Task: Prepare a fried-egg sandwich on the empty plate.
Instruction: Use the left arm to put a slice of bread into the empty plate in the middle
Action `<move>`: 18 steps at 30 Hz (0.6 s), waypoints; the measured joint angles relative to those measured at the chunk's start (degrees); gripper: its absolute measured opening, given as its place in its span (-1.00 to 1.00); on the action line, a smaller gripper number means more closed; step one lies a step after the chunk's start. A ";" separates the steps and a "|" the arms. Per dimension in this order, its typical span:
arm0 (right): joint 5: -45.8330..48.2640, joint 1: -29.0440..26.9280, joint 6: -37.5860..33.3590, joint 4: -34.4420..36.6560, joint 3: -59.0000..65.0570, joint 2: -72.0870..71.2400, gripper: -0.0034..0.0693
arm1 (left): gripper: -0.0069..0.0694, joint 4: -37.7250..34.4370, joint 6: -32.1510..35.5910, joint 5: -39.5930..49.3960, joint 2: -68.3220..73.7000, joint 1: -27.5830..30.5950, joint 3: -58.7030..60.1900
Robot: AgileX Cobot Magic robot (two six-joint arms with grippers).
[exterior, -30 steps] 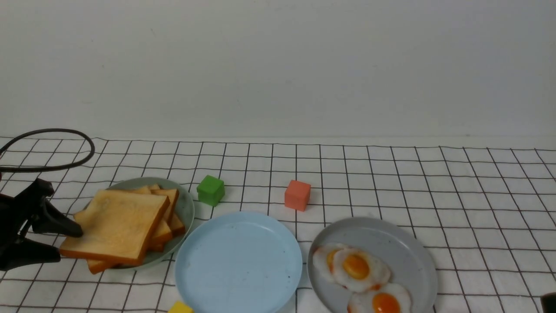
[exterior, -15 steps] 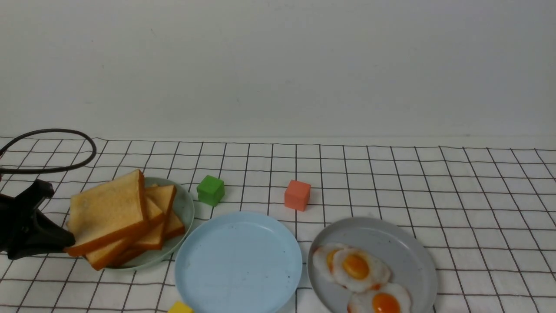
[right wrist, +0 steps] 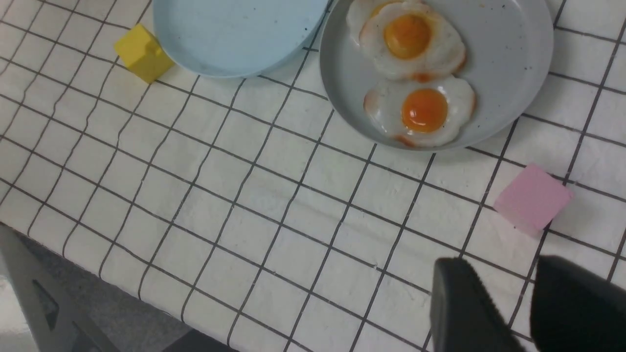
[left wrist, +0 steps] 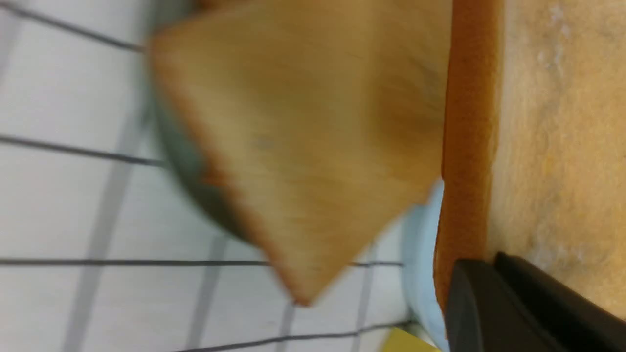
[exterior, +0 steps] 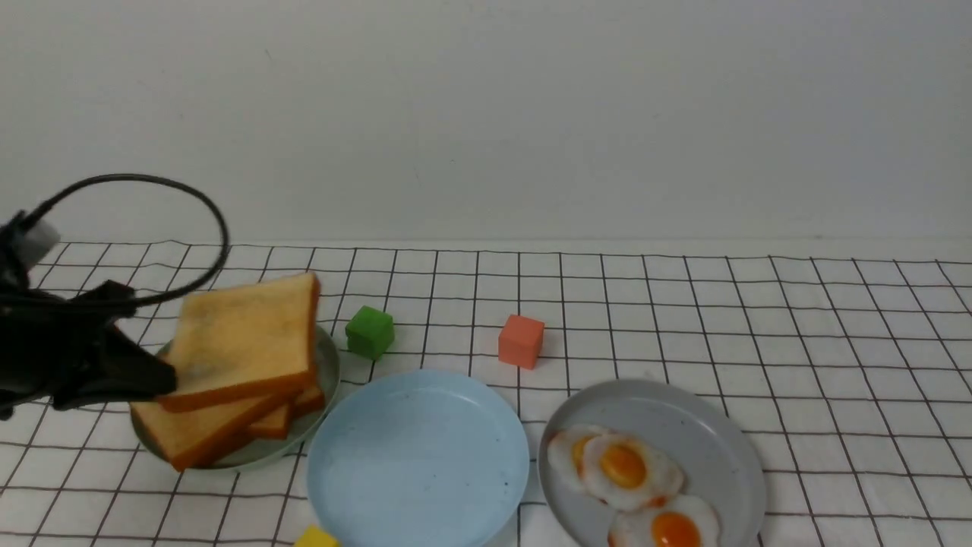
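Task is barely begun, we judge. Blue plate (exterior: 418, 456) is bare, with no toast and no egg on it. It sits front middle of the cloth, just beside the green plate (exterior: 330, 365) on its left and the grey plate (exterior: 706, 425) on its right. Three eggs (exterior: 623, 465) lie overlapping on the grey plate.

Only the first step is in hand. One slice (exterior: 247, 338) is in the left gripper (exterior: 156, 376), up over the heap (exterior: 197, 437) on the green plate and not yet over the blue plate. Left to do: slice onto the blue plate, egg on top, second slice on that.

Left arm reaches in low from the left edge of the front view, fingers pointing right and steeply down. Its jaws pinch the slice at its left edge. The left wrist view shows a black finger (left wrist: 518, 313) flat against the slice's face. The slice is tilted, far edge higher. We cannot tell whether its near edge touches the heap.

Right gripper (right wrist: 508, 266) shows only in its own wrist view. It hangs over bare cloth near the table's front edge, jaws a little apart, nothing between them. A pink block (right wrist: 533, 198) lies just ahead of it, with the grey plate beyond.
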 joint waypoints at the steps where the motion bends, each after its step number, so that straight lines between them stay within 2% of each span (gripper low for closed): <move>1: 0.00 0.00 0.00 0.06 0.00 0.00 -0.24 | -0.80 0.00 -0.29 -0.04 0.00 -3.18 0.13; 2: 0.00 0.00 0.00 0.11 0.00 0.00 -0.24 | -0.80 0.00 -0.44 -0.13 0.00 -3.71 0.20; 4: -0.28 0.00 0.00 0.23 0.00 0.00 -0.24 | -0.81 0.12 -2.04 -1.96 0.07 -10.18 1.03; 6: -0.97 0.00 0.00 0.23 0.00 0.00 -0.24 | -0.81 0.27 -4.08 -4.65 0.07 -14.17 1.47; 10: -1.69 0.00 0.00 0.25 0.00 0.00 -0.24 | -0.81 1.10 -7.99 -9.78 0.07 -19.59 1.77; 14: -2.29 0.00 0.00 0.25 0.00 0.00 -0.24 | -0.79 3.52 -10.25 -11.44 0.18 -22.54 1.82; 18: -3.77 0.00 0.00 0.25 0.00 0.00 -0.24 | -0.72 6.69 -15.82 -12.41 1.66 -23.61 1.95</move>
